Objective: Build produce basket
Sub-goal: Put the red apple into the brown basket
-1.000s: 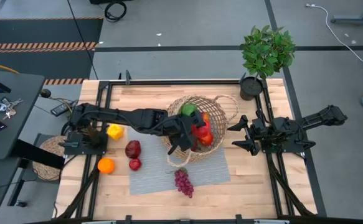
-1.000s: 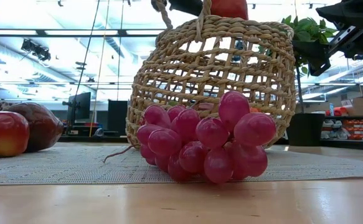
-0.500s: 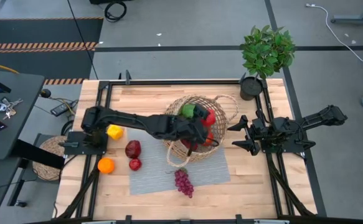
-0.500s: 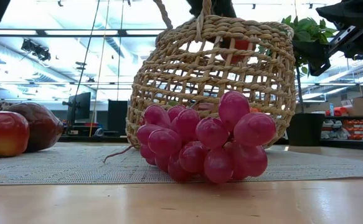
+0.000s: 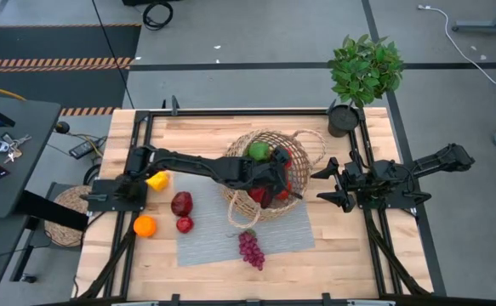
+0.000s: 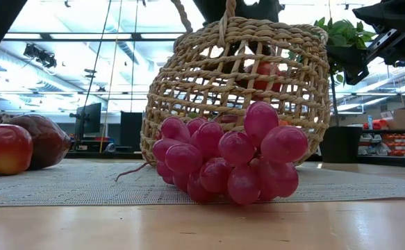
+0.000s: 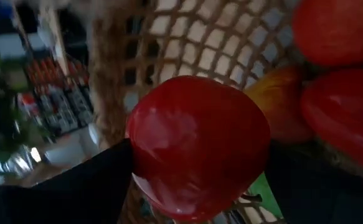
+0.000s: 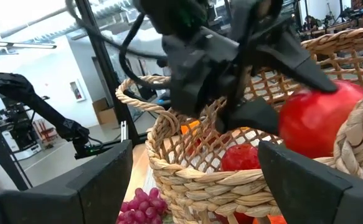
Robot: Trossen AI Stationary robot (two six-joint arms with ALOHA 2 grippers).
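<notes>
**Red apple held inside the wicker basket**

The wicker basket [image 5: 269,174] sits tilted on the grey mat [image 5: 213,238] in the middle of the wooden surface [image 5: 196,136]. Inside it are a green pear [image 5: 257,151] and red and orange pieces. The left gripper [image 5: 273,180] reaches in through the mouth, its fingers spread wide around a red apple [image 7: 197,146]; in its own wrist view the apple fills the gap between the two dark fingers, with the weave right behind it. Level with the surface, that apple shows through the weave high in the basket.

A bunch of purple grapes [image 5: 250,248] lies on the mat just in front of the basket. Off to the left are a dark red apple [image 5: 181,204], a smaller red piece [image 5: 185,224], an orange [image 5: 145,226] and a yellow pepper [image 5: 156,180].

The right gripper [image 5: 328,185] waits beside the basket on the right, fingers open and holding nothing. A potted plant [image 5: 362,72] stands at the far right corner.
</notes>
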